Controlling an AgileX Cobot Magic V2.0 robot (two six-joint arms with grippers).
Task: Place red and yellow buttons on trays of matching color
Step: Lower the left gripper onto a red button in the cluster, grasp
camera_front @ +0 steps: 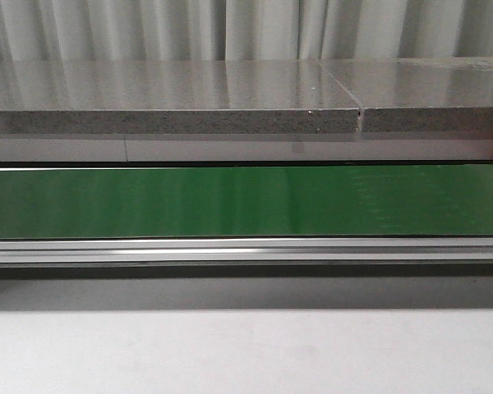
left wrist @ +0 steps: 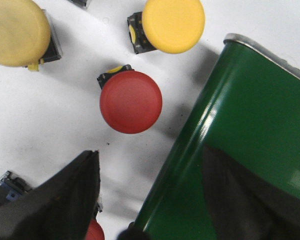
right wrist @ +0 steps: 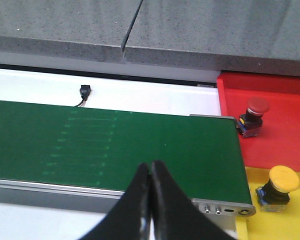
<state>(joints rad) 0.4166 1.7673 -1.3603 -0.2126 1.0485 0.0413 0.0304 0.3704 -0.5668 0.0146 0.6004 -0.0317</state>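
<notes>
The right gripper (right wrist: 151,167) hangs over the green conveyor belt (right wrist: 115,145) with its black fingers pressed together, holding nothing. Beyond the belt's end, one yellow-capped push button (right wrist: 277,186) sits on the yellow tray (right wrist: 255,227) and one red-capped push button (right wrist: 253,116) on the red tray (right wrist: 290,135). The left gripper stands part open. On the white table (left wrist: 45,120) near it lie one red mushroom button (left wrist: 130,101), two yellow ones (left wrist: 173,25) (left wrist: 17,31), and a red sliver at the frame's edge.
</notes>
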